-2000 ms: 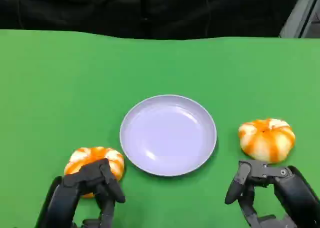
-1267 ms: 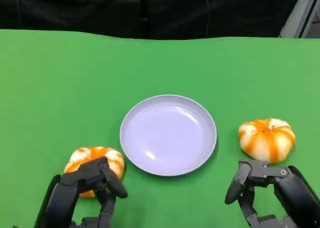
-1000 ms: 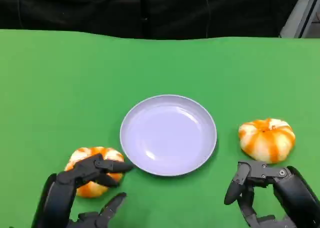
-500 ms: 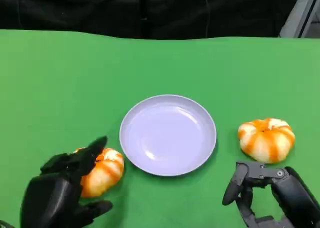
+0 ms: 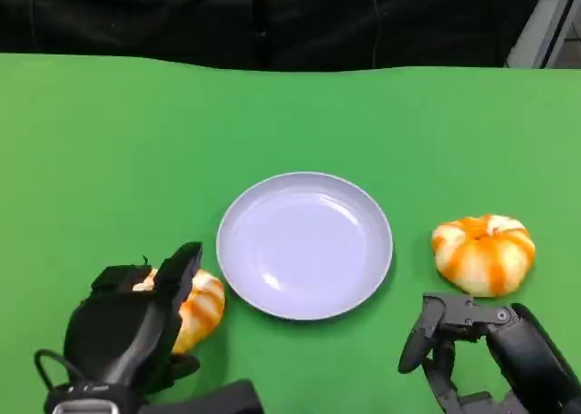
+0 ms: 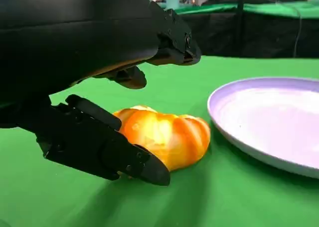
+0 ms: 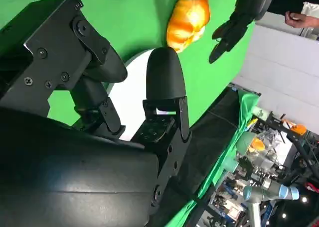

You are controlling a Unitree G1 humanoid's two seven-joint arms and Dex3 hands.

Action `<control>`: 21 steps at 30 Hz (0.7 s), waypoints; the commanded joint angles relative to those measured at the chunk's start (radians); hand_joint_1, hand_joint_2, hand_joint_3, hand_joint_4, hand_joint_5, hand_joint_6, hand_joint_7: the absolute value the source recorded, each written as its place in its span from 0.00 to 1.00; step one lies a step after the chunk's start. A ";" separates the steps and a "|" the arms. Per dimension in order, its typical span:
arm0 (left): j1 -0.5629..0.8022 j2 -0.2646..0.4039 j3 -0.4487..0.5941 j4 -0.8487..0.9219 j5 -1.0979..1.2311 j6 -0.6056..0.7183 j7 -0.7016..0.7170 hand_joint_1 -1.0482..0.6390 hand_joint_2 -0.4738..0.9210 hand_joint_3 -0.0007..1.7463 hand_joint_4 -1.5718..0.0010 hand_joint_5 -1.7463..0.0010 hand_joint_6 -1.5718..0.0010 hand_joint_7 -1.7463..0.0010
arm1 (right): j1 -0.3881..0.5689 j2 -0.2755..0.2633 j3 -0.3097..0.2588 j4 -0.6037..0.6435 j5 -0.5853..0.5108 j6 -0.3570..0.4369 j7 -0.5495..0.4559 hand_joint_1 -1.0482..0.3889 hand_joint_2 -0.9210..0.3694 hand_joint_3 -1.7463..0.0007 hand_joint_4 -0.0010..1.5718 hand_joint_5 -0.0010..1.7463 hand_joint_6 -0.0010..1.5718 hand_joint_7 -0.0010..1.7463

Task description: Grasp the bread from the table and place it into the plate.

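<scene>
Two orange-and-white striped bread rolls lie on the green table, one on each side of an empty lilac plate (image 5: 304,246). My left hand (image 5: 127,328) reaches over the left bread (image 5: 201,305) from the front. In the left wrist view its fingers (image 6: 169,38) arch above the bread (image 6: 167,136) and the thumb (image 6: 107,150) lies low beside it, spread apart with a gap showing. The plate rim (image 6: 219,110) is just past the bread. My right hand (image 5: 490,350) hovers near the table's front edge, below the right bread (image 5: 484,253), holding nothing.
The green cloth ends at a black backdrop at the far edge. The right wrist view looks across the plate (image 7: 130,95) to the left bread (image 7: 188,15) under my left hand (image 7: 241,10).
My left hand has turned and moved forward over the left bread, its fingers spreading around it. The right hand has barely shifted. Plate and right bread stayed put.
</scene>
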 commanded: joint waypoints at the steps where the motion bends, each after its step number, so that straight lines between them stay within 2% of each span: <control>1: -0.073 0.008 -0.049 0.061 0.037 0.071 -0.024 0.32 0.98 0.01 0.82 0.79 0.83 0.98 | 0.006 -0.011 -0.007 -0.014 0.000 0.000 -0.010 0.77 0.52 0.16 0.54 1.00 0.53 0.74; 4: -0.130 0.005 -0.087 0.107 0.061 0.132 -0.082 0.31 0.99 0.00 0.81 0.79 0.82 0.98 | 0.007 -0.010 -0.008 -0.015 0.013 0.003 -0.005 0.78 0.51 0.16 0.54 1.00 0.53 0.74; 10: -0.213 0.016 -0.134 0.205 0.051 0.220 -0.186 0.35 1.00 0.01 0.66 0.87 0.77 0.99 | 0.010 -0.011 -0.006 -0.020 0.011 0.007 -0.005 0.78 0.50 0.17 0.53 0.99 0.53 0.74; 11: -0.220 0.021 -0.136 0.222 0.039 0.219 -0.189 0.36 1.00 0.02 0.62 0.84 0.74 0.99 | 0.010 -0.010 -0.006 -0.020 0.012 0.006 -0.006 0.78 0.50 0.17 0.53 0.99 0.53 0.74; 13: -0.221 0.030 -0.131 0.237 0.008 0.202 -0.169 0.39 1.00 0.04 0.59 0.55 0.63 0.98 | 0.011 -0.010 -0.008 -0.020 0.013 0.006 -0.007 0.78 0.50 0.17 0.54 0.99 0.53 0.74; 14: -0.218 0.034 -0.127 0.238 -0.009 0.188 -0.151 0.41 1.00 0.05 0.55 0.38 0.48 0.95 | 0.010 -0.010 -0.009 -0.020 0.013 0.006 -0.007 0.77 0.50 0.17 0.54 0.99 0.53 0.74; 17: -0.208 0.050 -0.115 0.229 -0.062 0.136 -0.083 0.42 0.99 0.03 0.50 0.12 0.30 0.93 | 0.007 -0.011 -0.010 -0.014 0.022 0.005 -0.003 0.77 0.50 0.17 0.53 1.00 0.53 0.74; 21: -0.204 0.065 -0.117 0.219 -0.091 0.122 -0.054 0.41 0.98 0.01 0.47 0.06 0.24 0.93 | 0.006 -0.010 -0.010 -0.014 0.023 0.009 -0.004 0.78 0.51 0.16 0.53 1.00 0.53 0.74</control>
